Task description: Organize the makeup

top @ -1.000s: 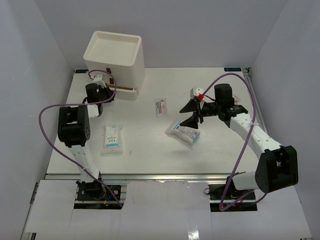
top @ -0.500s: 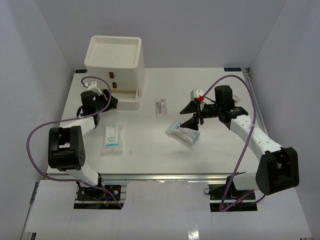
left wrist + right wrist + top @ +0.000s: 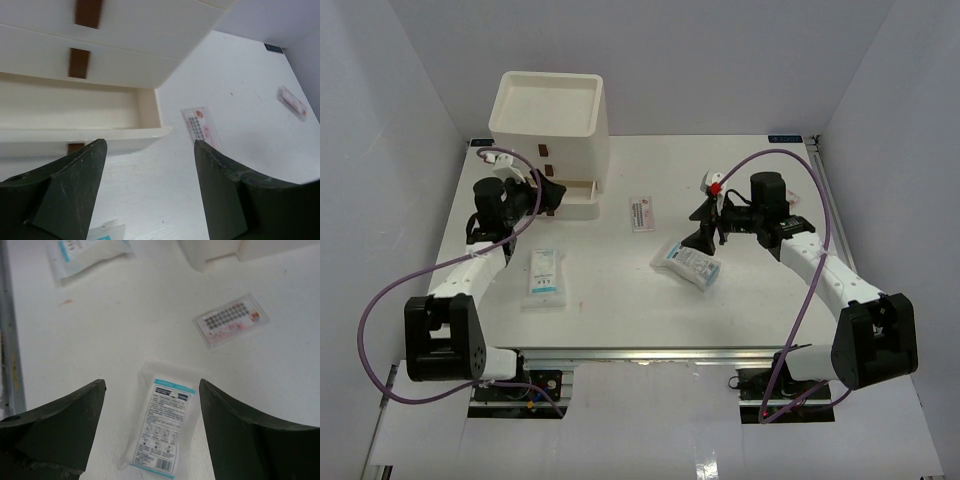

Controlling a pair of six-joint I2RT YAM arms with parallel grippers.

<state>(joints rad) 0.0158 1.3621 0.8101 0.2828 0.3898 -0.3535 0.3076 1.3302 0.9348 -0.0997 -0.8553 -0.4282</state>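
Two tools stand open in the overhead view. The left tool (image 3: 548,195), clamped at the drawer box (image 3: 548,120) a second ago, has backed off with its jaws spread. The bottom drawer (image 3: 578,200), slightly open then, now stands pulled out in front of it. The right tool (image 3: 703,226) has turned slightly and hangs over the right sachet pack (image 3: 688,265) without gripping it. The left sachet pack (image 3: 546,272) and the pink-white packet (image 3: 641,213) lie unmoved on the tabletop (image 3: 620,310).

Left wrist view: I see the fingers (image 3: 65,185) spread wide, the open drawer ahead and the packet to its right, apart from it.

Right wrist view: the right sachet pack lies flat, label up, between the spread fingers (image 3: 235,440) and touches neither.
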